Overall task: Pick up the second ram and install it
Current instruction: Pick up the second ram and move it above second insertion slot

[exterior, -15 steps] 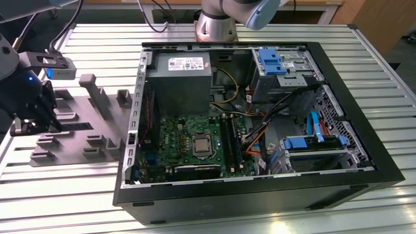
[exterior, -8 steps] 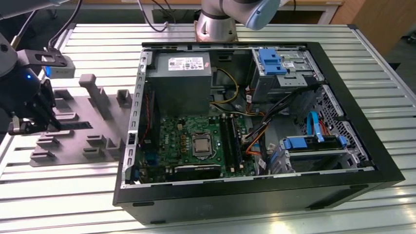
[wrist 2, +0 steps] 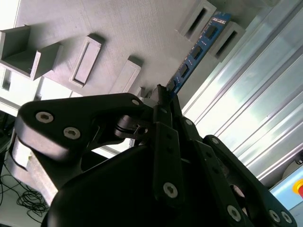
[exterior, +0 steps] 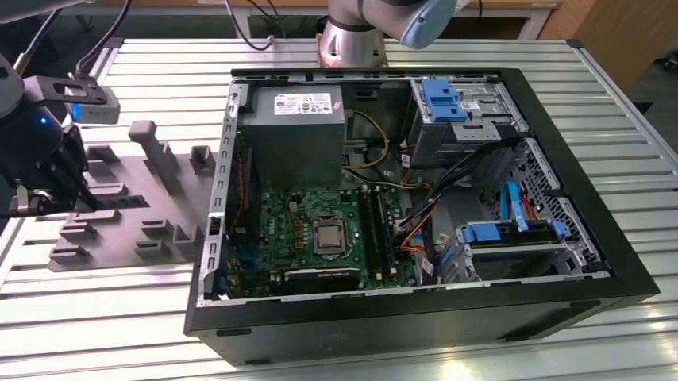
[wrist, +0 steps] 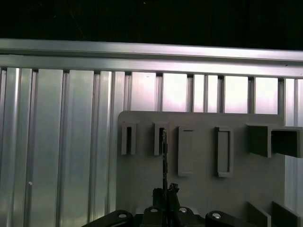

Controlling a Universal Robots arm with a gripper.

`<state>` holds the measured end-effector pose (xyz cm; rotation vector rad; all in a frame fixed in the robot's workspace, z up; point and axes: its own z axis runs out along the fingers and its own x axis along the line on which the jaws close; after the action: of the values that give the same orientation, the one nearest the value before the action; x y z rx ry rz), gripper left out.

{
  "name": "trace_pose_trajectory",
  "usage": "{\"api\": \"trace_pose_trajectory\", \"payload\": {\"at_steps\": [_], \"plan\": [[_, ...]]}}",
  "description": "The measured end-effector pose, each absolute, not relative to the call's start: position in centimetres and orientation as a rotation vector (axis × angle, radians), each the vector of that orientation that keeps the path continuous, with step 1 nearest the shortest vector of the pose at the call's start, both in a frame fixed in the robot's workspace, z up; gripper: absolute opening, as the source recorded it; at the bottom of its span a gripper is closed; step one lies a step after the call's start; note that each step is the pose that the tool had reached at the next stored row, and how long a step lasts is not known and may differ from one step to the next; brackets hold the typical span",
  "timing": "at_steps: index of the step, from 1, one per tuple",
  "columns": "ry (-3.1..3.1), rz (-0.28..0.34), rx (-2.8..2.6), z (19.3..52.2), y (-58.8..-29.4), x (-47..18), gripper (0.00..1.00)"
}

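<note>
The second ram (wrist 2: 199, 47) is a thin blue-green board with dark chips; its far end is in the air above the fixture plate (wrist 2: 118, 28). My gripper (wrist 2: 163, 97) is shut on its near end. In the first wrist view the second ram (wrist: 164, 161) shows edge-on as a thin dark line running from my gripper (wrist: 164, 193) out over the plate (wrist: 199, 189). In the exterior view my gripper (exterior: 85, 198) hangs over the grey plate (exterior: 127, 230) at the exterior view's left, well apart from the motherboard's long black slots (exterior: 376, 226).
An open black computer case (exterior: 593, 262) lies on the slatted aluminium table (exterior: 159, 55), with power supply (exterior: 291, 131), drive bays with blue tabs (exterior: 445, 99), and cables inside. Upright grey blocks (exterior: 159, 155) rise from the plate. The arm's base (exterior: 355, 36) stands behind the case.
</note>
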<state>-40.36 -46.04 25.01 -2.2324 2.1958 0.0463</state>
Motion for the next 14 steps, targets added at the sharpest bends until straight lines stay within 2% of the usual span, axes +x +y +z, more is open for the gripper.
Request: {"api": "trace_pose_trajectory", "payload": {"at_steps": [14], "plan": [[2.196, 0.046, -2.232, 26.0, -46.04, -40.36, 0.15]]}}
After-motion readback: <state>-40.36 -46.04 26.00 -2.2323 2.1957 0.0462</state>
